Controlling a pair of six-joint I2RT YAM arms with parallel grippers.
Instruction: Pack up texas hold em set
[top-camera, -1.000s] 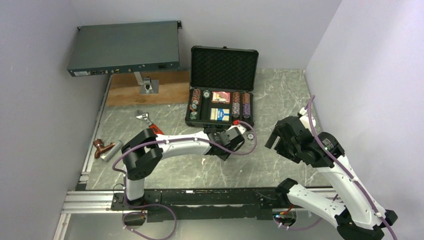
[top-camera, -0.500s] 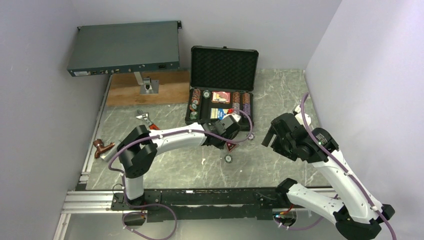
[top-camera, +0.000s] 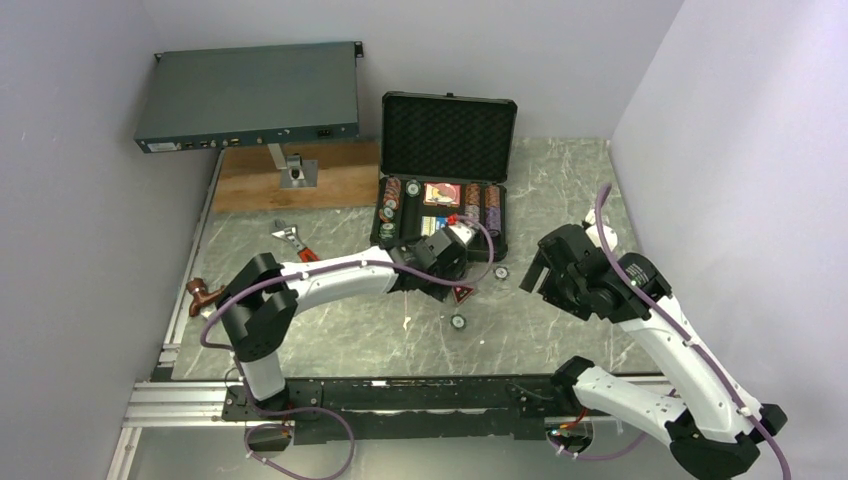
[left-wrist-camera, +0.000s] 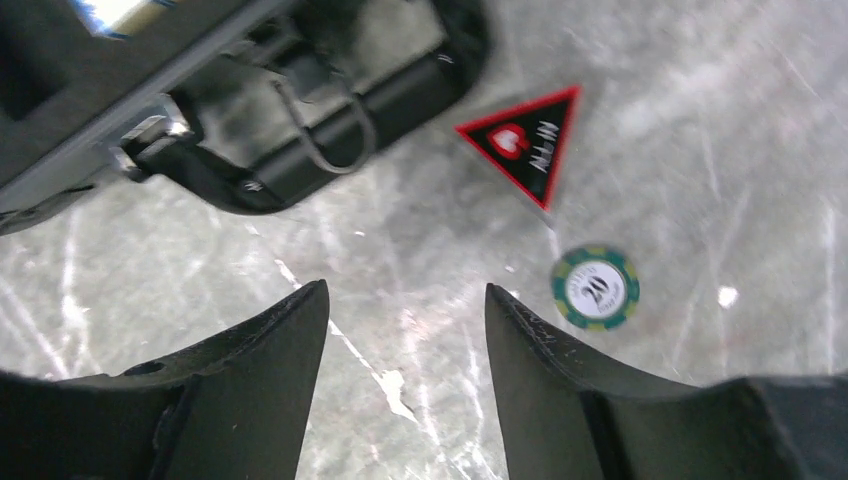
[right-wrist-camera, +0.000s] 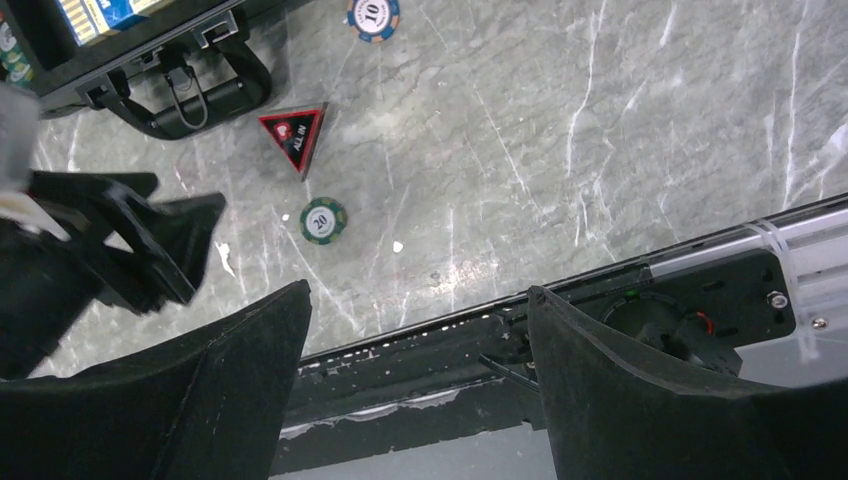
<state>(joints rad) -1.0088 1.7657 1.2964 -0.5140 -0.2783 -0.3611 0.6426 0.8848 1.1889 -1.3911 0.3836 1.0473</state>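
Left gripper (left-wrist-camera: 405, 300): jaws parted, gripping nothing, closer to the front of the open black case (top-camera: 448, 135) than a second ago. On the table just before the case handle: red triangular token (left-wrist-camera: 525, 140) and, near it, green chip (left-wrist-camera: 595, 288), both uncovered since then. Right gripper (right-wrist-camera: 418, 300): wide open, empty, shifted slightly left.

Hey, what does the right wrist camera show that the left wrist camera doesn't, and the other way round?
Only the right wrist view: the chip marked 10 and the metal rail at the near edge. Only the left wrist view: nothing further. Both: the red triangular token, the green chip marked 20 and the case handle.
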